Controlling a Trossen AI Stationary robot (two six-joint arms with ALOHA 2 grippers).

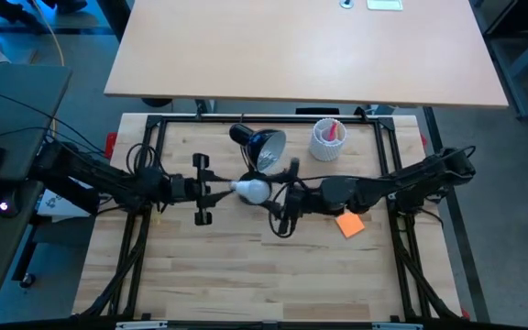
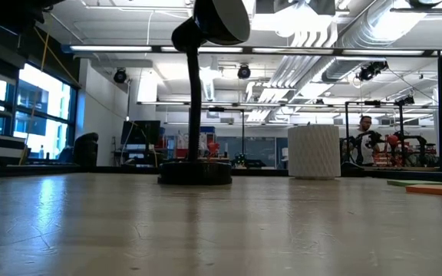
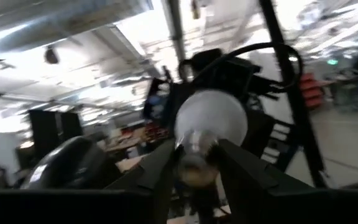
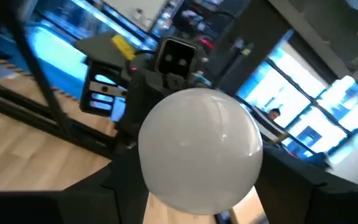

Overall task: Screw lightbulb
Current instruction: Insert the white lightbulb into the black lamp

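The lightbulb (image 1: 253, 190), white with a silvery base, is held level above the table's middle, just in front of the black desk lamp (image 1: 259, 147). My left gripper (image 1: 230, 191) comes from the left and is shut on the bulb's base end. My right gripper (image 1: 262, 192) comes from the right and is closed on the bulb. Its fingers (image 4: 120, 183) stand on either side of the bulb's white globe (image 4: 197, 149). The lamp stands on its round base (image 2: 194, 172), its shade (image 2: 221, 19) high up. Neither gripper shows in the low view. My left gripper pinches the bulb's narrow neck and screw base (image 3: 194, 158) between its two fingers (image 3: 157, 177). The fingers come level from the table's left and lie along the bulb. The bulb is lifted clear, its globe (image 3: 211, 118) pointing toward the table's right. My right gripper: its fingers grip the globe.
A white ribbed cup (image 1: 328, 137) holding a red item stands at the far right of the lamp; it also shows in the low view (image 2: 313, 152). A flat orange piece (image 1: 349, 224) lies under my right arm. The near half of the wooden table (image 1: 246, 284) is bare.
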